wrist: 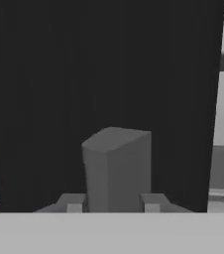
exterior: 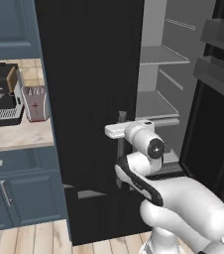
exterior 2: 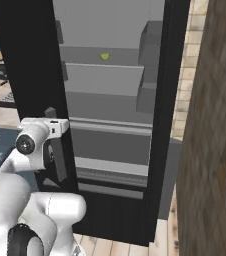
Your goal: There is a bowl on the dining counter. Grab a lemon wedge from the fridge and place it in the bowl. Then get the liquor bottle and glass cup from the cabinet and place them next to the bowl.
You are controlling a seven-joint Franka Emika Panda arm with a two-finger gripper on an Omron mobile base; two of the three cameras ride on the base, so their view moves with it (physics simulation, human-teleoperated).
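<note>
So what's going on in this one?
The arm is at the fridge. Its door already stands open, showing grey shelves, and a small yellow-green lemon wedge sits on an upper shelf. The tool is down at the grey door handle, one fingertip on either side of it; whether it is gripping can't be told. The wedge has not been picked up. A coffee machine stands on the counter to the left.
</note>
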